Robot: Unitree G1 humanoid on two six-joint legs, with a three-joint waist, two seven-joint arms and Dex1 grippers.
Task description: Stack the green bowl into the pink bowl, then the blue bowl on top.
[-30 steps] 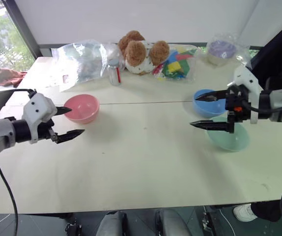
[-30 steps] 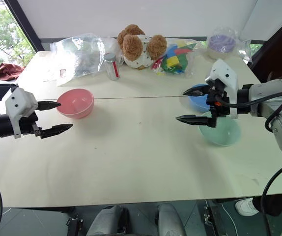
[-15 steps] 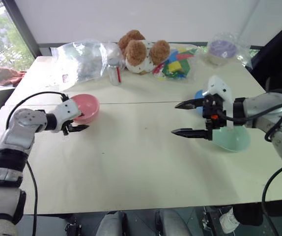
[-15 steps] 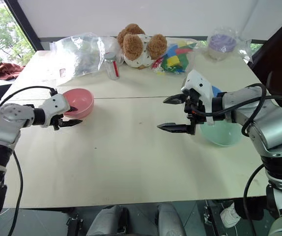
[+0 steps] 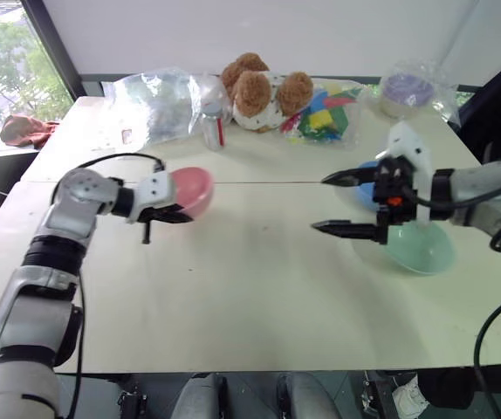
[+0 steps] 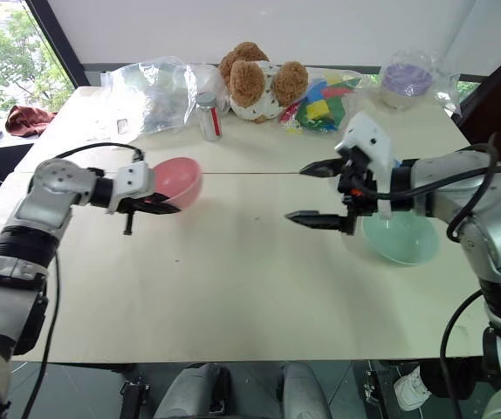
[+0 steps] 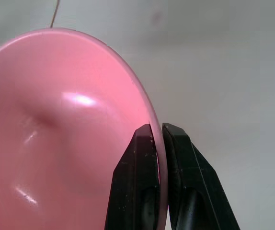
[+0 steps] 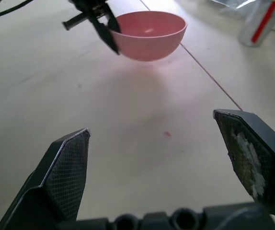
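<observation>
- The left pincer (image 6: pixel 165 206) is gripping the near rim of the salmon-pink round plastic bowl (image 6: pixel 179 179).
- The right pincer (image 6: pixel 313 192) is hovering spread wide above the pale worktop (image 6: pixel 233 279).
- The mint-green round plastic bowl (image 6: pixel 401 239) is sitting just beside that pincer.

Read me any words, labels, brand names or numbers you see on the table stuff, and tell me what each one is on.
No text can be read here.
Small bottle with a red stripe: any print is too small to read.
Clear plastic bag: a small dark mark on it, too blurred to read.
Pink bowl, blue bowl, green bowl: plain, no markings.
</observation>
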